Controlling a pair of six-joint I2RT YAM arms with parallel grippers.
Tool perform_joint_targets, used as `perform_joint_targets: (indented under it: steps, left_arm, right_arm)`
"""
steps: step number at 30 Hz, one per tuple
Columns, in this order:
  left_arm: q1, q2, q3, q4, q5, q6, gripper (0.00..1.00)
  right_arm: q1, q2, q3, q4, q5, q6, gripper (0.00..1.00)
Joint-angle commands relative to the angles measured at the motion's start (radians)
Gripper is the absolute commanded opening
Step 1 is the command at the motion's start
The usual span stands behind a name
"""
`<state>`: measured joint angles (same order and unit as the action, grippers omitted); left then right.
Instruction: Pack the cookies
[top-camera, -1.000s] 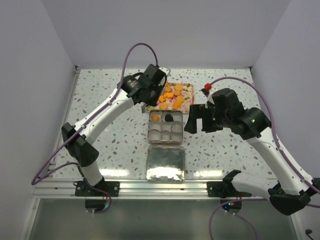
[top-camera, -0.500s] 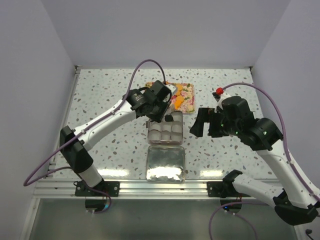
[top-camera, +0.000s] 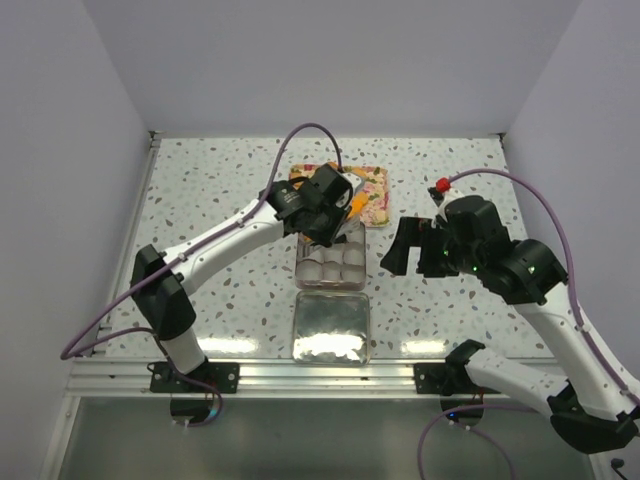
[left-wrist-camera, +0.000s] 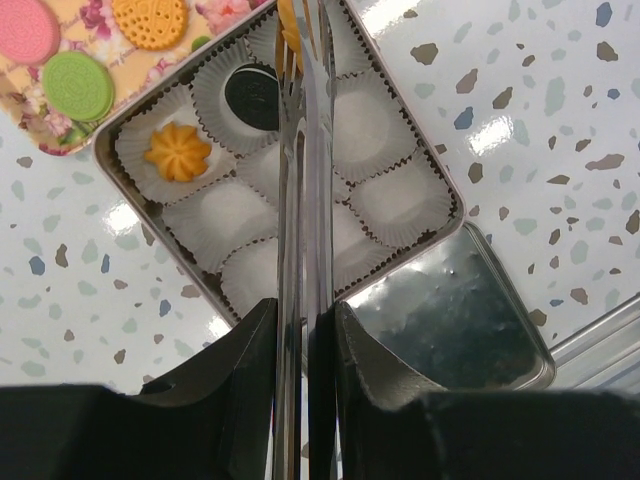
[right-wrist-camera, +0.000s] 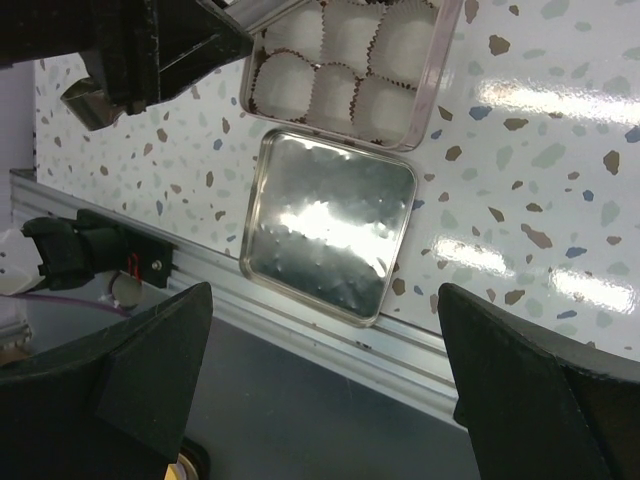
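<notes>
The left hand (left-wrist-camera: 305, 35) pinches an orange cookie (left-wrist-camera: 288, 35) over the tin's (left-wrist-camera: 150, 222) far right corner. The right hand (right-wrist-camera: 322, 288) is wide and empty, to the right.

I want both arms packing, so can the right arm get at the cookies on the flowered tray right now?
Probably, partly. The right claw hangs open beside the tin, and cookies on the tray's right side lie uncovered; the left arm hangs over the rest.

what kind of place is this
Most likely a robot lab test cell: a left arm and right arm bolted to a metal rail at a speckled table, plain pale walls closing it in, and a divided tin beside a floral tray of cookies.
</notes>
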<state>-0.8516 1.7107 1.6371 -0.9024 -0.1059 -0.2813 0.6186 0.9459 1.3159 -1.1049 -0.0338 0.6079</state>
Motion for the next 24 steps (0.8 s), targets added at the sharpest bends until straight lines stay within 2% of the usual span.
perform_joint_targets:
  steps: [1,7,10,18,24]
  left_arm:
    - [-0.003,0.018,0.009,0.063,0.012,-0.022,0.27]
    - [-0.003,0.041,0.021,0.062,-0.012,-0.025,0.41]
    - [-0.003,0.050,0.035,0.059,-0.014,-0.021,0.45]
    - [-0.003,0.061,0.115,-0.001,-0.060,-0.012,0.46]
    - [0.013,0.089,0.262,-0.110,-0.124,-0.007,0.47]
  right_arm:
    - [-0.003,-0.021,-0.004,-0.012,0.032,0.021,0.99]
    - [-0.002,-0.029,-0.006,-0.016,0.032,0.027,0.99]
    - [-0.003,-0.030,-0.006,-0.016,0.032,0.032,0.99]
    - [-0.003,-0.045,-0.009,-0.022,0.051,0.043,0.99]
    - [-0.002,-0.055,0.025,-0.053,0.054,0.024,0.99]
